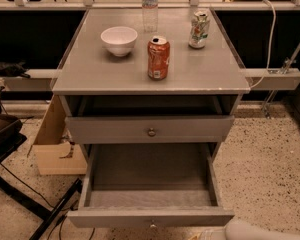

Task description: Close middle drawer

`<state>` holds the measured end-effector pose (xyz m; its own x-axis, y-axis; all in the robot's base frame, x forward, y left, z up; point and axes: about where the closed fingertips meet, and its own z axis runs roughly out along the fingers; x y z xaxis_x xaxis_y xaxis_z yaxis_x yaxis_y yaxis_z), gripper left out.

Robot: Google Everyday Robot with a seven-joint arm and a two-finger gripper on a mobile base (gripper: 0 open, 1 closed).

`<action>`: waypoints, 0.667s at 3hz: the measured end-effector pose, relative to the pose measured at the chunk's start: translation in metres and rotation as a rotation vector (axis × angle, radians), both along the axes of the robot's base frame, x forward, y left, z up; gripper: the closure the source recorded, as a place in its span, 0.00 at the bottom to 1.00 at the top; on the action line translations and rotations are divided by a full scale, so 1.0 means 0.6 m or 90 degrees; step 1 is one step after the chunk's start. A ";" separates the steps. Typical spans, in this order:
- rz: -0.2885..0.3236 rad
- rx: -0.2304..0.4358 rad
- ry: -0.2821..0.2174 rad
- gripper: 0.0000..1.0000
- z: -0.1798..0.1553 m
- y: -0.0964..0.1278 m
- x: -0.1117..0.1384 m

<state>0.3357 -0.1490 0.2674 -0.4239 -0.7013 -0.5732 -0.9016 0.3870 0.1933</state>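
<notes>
The middle drawer [150,184] of the grey cabinet is pulled far out. It is a wide shallow grey box and shows nothing inside. Its flat front [150,217] with a small round knob [151,225] lies at the bottom edge of the camera view. Above it, the top drawer [150,129] with its knob [151,132] stands slightly out. The lowest drawer is hidden under the open one. My gripper [235,230] shows only as a white rounded shape at the bottom edge, just right of the middle drawer's front corner.
On the cabinet top [90,74] stand a white bowl [119,40], an orange can [158,58], a green-and-white can [199,29] and a clear bottle [149,6]. A cardboard box [55,144] sits on the floor to the left, with dark legs and cables [35,204] nearby.
</notes>
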 end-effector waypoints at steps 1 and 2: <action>-0.019 -0.004 -0.049 1.00 0.021 -0.003 0.063; -0.019 -0.004 -0.049 1.00 0.021 -0.003 0.063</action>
